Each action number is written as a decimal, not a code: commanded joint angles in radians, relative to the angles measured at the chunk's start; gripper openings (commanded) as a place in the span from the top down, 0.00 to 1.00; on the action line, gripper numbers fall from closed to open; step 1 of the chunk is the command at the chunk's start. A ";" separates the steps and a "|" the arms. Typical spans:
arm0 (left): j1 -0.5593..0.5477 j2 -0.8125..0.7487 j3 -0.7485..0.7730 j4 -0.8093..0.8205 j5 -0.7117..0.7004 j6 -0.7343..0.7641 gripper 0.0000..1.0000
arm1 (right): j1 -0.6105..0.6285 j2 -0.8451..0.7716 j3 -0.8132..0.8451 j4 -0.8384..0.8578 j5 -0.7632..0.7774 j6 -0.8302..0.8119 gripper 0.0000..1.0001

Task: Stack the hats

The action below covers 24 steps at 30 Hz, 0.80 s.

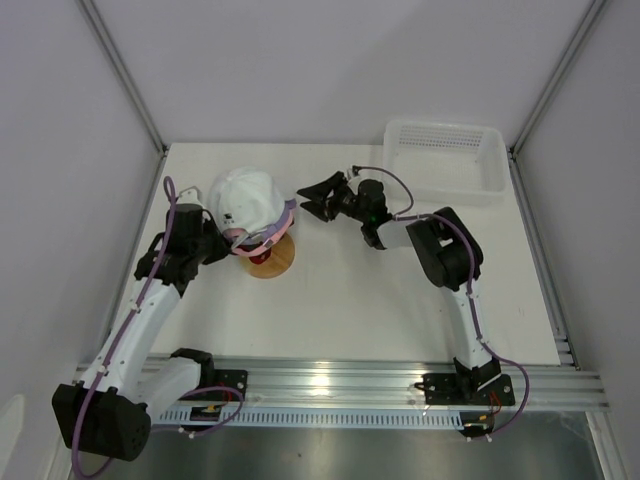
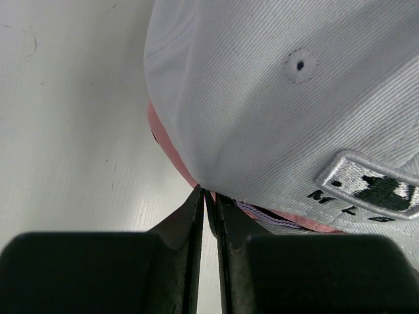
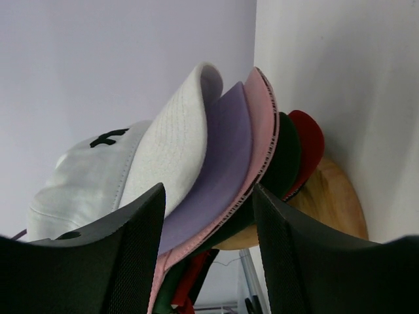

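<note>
The right gripper is held released before the stacked brims (presumably for squaring); the left gripper's grasp at the white cap cannot be told.

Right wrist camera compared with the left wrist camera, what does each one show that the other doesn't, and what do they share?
Only the right wrist: the brims of the white cap, lavender cap, pink cap, black cap and red cap fanned out over the wooden stand, framed by the open right gripper. Only the left wrist: the white cap's eyelet and embroidered patch, with the left gripper almost closed at its lower edge. Both: the white cap, lavender cap and pink cap.
</note>
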State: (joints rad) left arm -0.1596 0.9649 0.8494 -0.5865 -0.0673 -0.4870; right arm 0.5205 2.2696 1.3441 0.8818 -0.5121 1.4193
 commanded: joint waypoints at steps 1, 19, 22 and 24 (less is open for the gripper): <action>-0.006 -0.011 0.016 -0.026 0.031 0.028 0.86 | 0.016 -0.055 0.009 0.135 0.064 0.061 0.41; -0.006 -0.003 0.019 -0.013 0.038 0.030 0.87 | 0.045 -0.030 0.174 -0.047 0.047 0.081 0.46; -0.006 -0.008 0.022 -0.013 0.032 0.031 0.87 | 0.061 -0.038 0.210 -0.127 0.041 0.043 0.48; -0.005 -0.011 0.022 -0.012 0.031 0.031 0.86 | 0.070 -0.045 0.219 -0.179 0.041 0.018 0.49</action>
State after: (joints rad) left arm -0.1596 0.9646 0.8494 -0.5869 -0.0509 -0.4774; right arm 0.5556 2.2646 1.5082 0.7658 -0.4526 1.4712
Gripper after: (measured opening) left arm 0.137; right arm 0.518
